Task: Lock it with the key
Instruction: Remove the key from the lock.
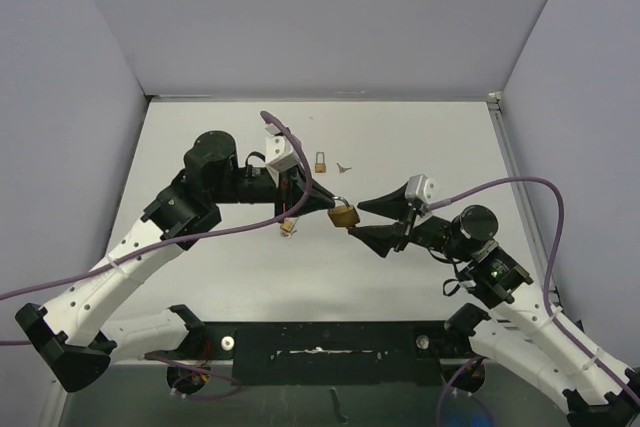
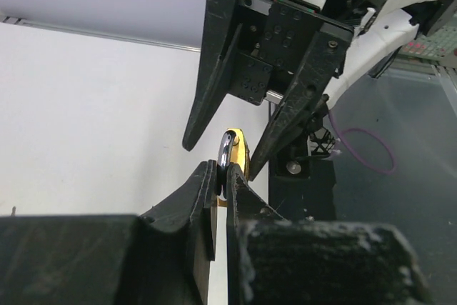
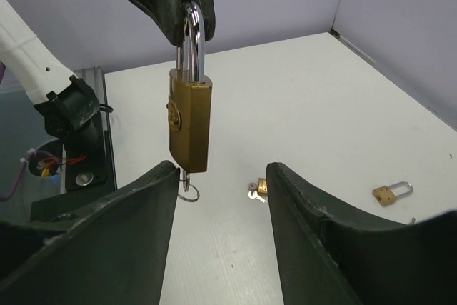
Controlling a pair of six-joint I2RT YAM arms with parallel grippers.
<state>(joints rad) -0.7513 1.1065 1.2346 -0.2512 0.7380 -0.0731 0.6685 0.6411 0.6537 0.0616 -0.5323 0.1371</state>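
From above, the left jaws are gripping the padlock by its shackle, holding it above the surface. The right jaws are standing apart just beside the padlock. From the left wrist, the padlock is hanging between those wide right jaws. From the right wrist, a key is sticking out under the padlock.

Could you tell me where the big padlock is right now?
The padlock hangs near the centre of the top view, its shackle pinched by the left gripper, with the right gripper open just right of it.
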